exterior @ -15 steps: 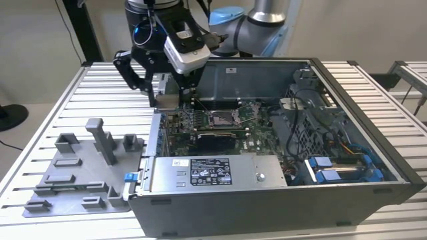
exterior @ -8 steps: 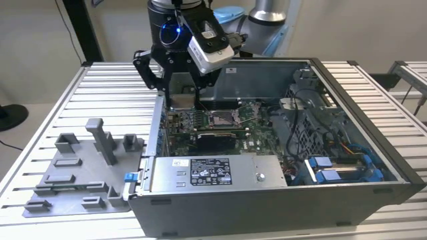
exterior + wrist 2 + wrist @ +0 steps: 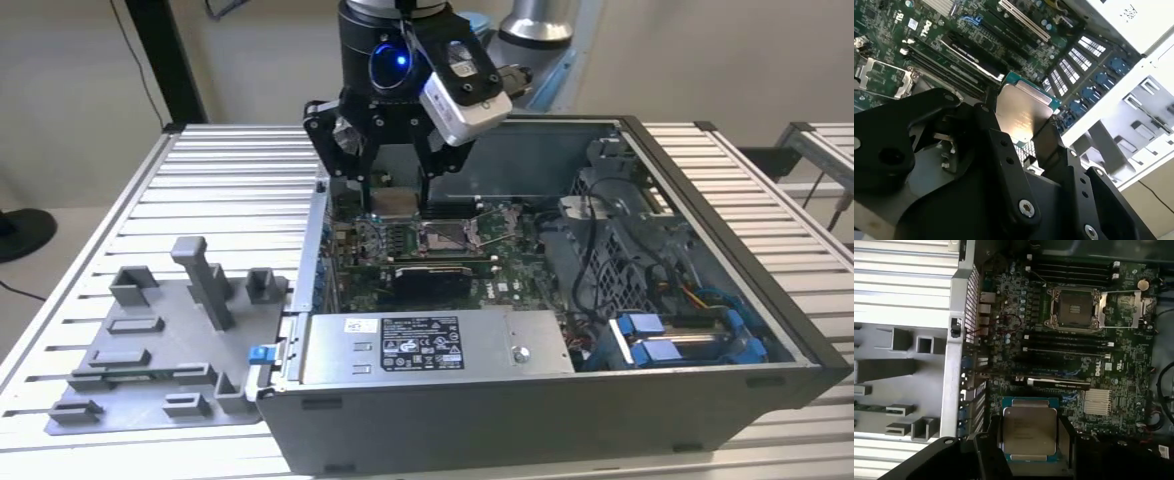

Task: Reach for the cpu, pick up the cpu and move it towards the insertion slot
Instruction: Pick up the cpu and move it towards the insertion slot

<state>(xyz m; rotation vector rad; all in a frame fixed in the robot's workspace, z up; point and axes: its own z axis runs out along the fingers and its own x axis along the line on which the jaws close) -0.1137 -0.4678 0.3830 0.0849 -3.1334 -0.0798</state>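
The cpu [image 3: 1030, 432] is picked up and clamped in the gripper [image 3: 394, 210], held above the motherboard [image 3: 1134, 360]; the insertion slot [image 3: 1074, 307], nearby, is not yet reached

**Layout: cpu over the board, apart from the socket**

Open computer case [image 3: 727, 235] lies on the slatted table [image 3: 227, 165]. The tray with posts [image 3: 147, 350] lies on the table just beside the case, on the exterior view's left. The insertion slot [image 3: 445, 237] sits on the motherboard [image 3: 1134, 360] inside the case. The cpu [image 3: 1030, 432] hangs between the gripper [image 3: 394, 205] fingers, above the board and to the exterior view's left of the slot, not touching it.
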